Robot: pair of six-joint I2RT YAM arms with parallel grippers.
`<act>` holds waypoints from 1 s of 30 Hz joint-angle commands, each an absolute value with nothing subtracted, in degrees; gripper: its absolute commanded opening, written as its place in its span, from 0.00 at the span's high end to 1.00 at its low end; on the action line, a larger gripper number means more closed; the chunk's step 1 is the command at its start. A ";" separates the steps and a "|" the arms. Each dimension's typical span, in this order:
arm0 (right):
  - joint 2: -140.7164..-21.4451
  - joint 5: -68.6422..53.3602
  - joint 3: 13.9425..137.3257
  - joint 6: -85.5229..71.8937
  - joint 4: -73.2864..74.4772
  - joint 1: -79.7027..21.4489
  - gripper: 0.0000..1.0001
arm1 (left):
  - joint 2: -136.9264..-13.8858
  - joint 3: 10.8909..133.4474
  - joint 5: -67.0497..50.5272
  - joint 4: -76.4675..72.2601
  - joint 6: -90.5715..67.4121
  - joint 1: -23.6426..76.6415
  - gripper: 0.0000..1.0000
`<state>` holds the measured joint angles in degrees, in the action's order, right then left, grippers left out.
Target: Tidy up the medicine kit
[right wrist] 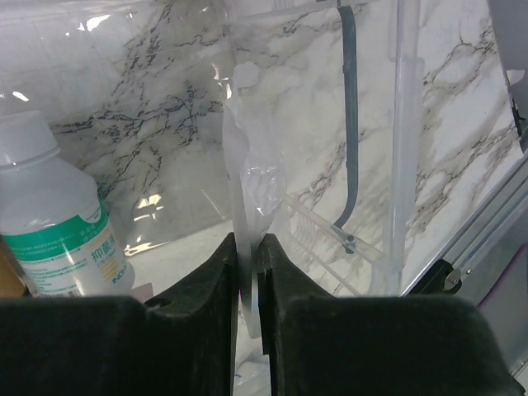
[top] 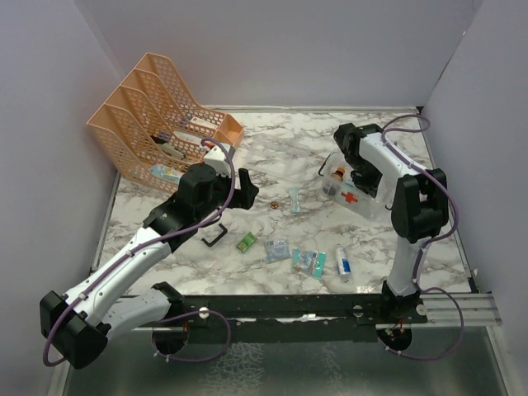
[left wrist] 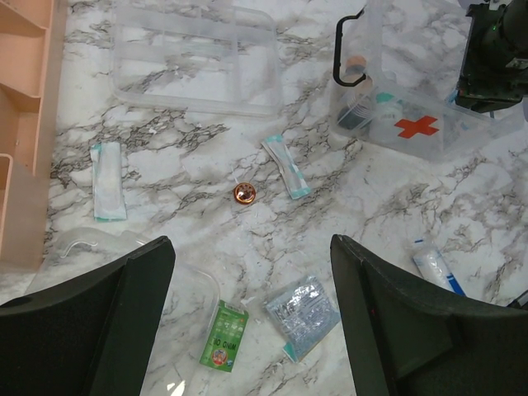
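The top camera looks down from high behind the arm bases over the whole bench [top: 280, 148], with the medicine kit [top: 356, 191] far off, right of centre. The left wrist camera faces steeply down from left of the medicine kit [left wrist: 412, 124], at middle range, framed by its own end effector [left wrist: 250, 243]. Both views share the kit and the green packet [top: 245, 243] [left wrist: 223, 346] left of it. The right wrist camera sits tight against the medicine kit [right wrist: 148, 124], looking through its clear walls past its end effector [right wrist: 247, 241].
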<state>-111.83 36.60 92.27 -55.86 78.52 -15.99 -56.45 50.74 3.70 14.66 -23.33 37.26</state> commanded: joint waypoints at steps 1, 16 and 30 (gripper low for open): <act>-112.29 37.19 90.75 -54.80 75.87 -15.47 0.86 | -56.84 50.23 4.84 13.30 -22.77 37.44 0.21; -107.79 32.20 87.86 -48.28 67.33 -15.22 0.47 | -58.13 50.46 4.92 13.56 -22.60 37.44 0.21; -104.63 25.54 83.95 -46.41 61.61 -14.71 0.60 | -59.43 50.52 4.90 13.42 -22.72 37.44 0.21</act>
<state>-105.62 27.70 85.49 -46.06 64.29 -15.31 -59.02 50.74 3.75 14.63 -23.33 37.26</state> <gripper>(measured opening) 0.446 0.794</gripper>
